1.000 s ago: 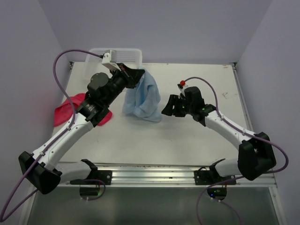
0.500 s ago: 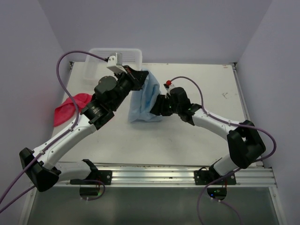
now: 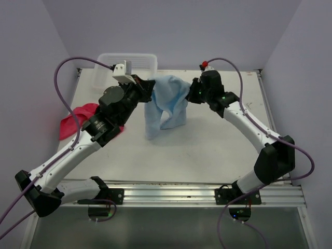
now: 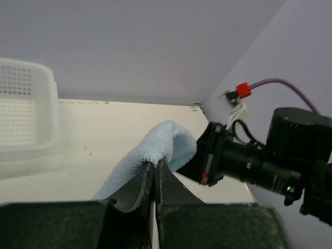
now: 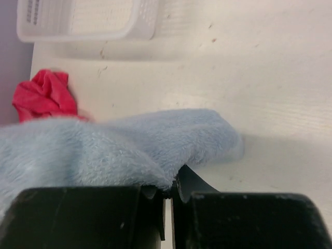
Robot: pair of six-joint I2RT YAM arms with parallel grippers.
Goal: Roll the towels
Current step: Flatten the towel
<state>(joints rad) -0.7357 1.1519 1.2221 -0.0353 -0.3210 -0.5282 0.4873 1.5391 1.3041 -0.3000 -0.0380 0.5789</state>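
A light blue towel point(image 3: 167, 101) hangs above the table, stretched between both grippers, its lower folds drooping toward the tabletop. My left gripper point(image 3: 149, 84) is shut on its left top edge; in the left wrist view the blue towel point(image 4: 155, 150) bulges out over the left gripper point(image 4: 155, 165). My right gripper point(image 3: 191, 93) is shut on the towel's right top edge, and the blue towel point(image 5: 119, 150) fills the near field above the right gripper point(image 5: 174, 187). A crumpled red towel point(image 3: 72, 120) lies at the table's left edge, partly behind the left arm, seen as a red towel point(image 5: 44, 96) from the right wrist.
A white perforated plastic basket point(image 3: 106, 65) stands at the table's back left corner, also seen as a basket point(image 4: 23, 116) and a basket point(image 5: 83, 21) from the wrists. The walls close in at the back and both sides.
The right gripper came in from the right, shut on the blue towel's edge and lifted it up and back. The towel now spreads between both grippers instead of hanging from the left one.
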